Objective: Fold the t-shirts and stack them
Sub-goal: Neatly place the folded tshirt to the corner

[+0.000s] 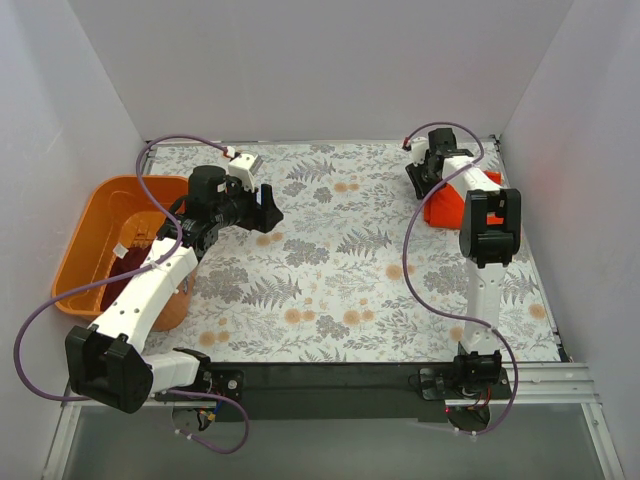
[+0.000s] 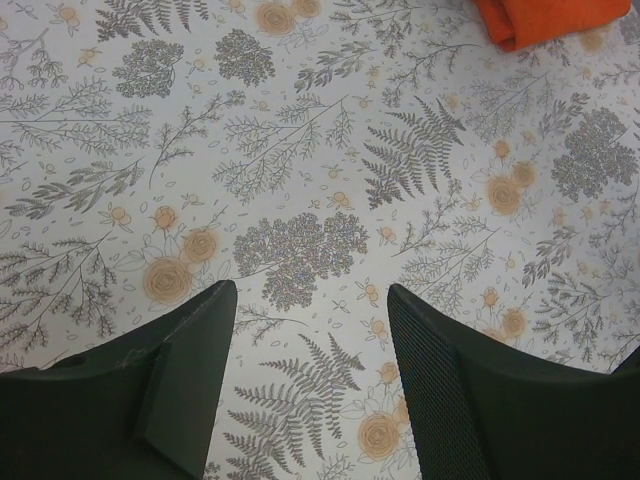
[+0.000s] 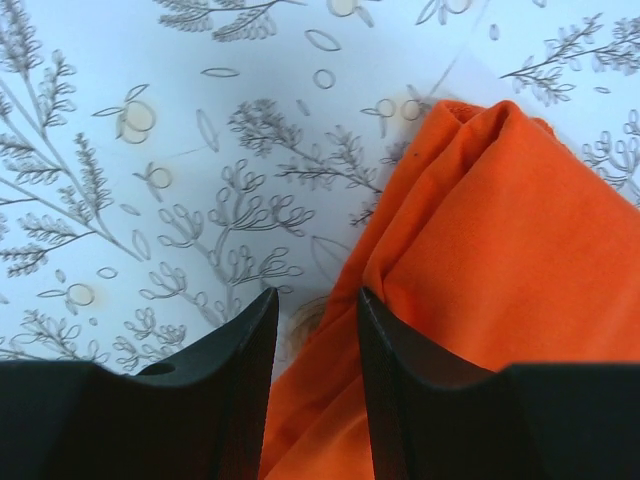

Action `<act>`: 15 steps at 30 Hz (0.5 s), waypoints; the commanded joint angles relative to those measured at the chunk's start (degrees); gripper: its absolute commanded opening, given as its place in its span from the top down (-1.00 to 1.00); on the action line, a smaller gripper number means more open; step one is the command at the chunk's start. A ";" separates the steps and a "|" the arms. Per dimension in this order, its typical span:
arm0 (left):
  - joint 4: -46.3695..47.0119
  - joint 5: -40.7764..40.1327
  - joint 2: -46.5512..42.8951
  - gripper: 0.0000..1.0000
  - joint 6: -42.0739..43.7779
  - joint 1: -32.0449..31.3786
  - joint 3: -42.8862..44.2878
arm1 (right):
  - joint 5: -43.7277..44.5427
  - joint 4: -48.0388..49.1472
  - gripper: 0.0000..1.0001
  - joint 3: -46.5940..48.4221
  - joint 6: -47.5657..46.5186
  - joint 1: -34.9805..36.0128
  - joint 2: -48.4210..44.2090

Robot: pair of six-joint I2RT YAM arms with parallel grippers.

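Observation:
The bright orange-red t-shirt (image 1: pixel 447 207) lies folded at the table's far right, partly under my right arm. My right gripper (image 1: pixel 416 180) is low at its left edge. In the right wrist view the gripper (image 3: pixel 316 300) is open a narrow gap, with the shirt's (image 3: pixel 500 230) folded edge lying between the fingers. The dark maroon t-shirt (image 1: pixel 128 268) lies bunched inside the orange basket. My left gripper (image 1: pixel 264 207) hovers open and empty over the patterned table at the middle left. The left wrist view shows the gripper (image 2: pixel 310 300) above bare tablecloth, with a corner of the orange-red shirt (image 2: pixel 550 18) far ahead.
The rigid orange plastic basket (image 1: pixel 85 225) stands at the table's left edge, beside my left arm. White walls close in the left, back and right sides. Purple cables loop from both arms.

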 commanded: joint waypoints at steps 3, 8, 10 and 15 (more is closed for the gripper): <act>-0.55 -0.92 -1.88 -0.22 1.32 0.35 0.32 | 1.37 1.15 0.10 2.45 -1.32 -1.30 2.03; -0.72 -0.83 -2.32 -0.22 1.50 0.44 0.84 | -4.17 1.06 -0.07 0.07 -0.19 -1.13 -5.43; -0.64 -0.39 -2.58 -0.22 1.24 0.53 1.11 | -5.67 0.79 -0.15 -0.37 1.74 -1.13 -10.33; -0.81 -0.04 -3.55 -0.22 0.01 0.44 1.63 | 0.70 -0.17 -0.28 -3.79 13.23 -0.78 -21.24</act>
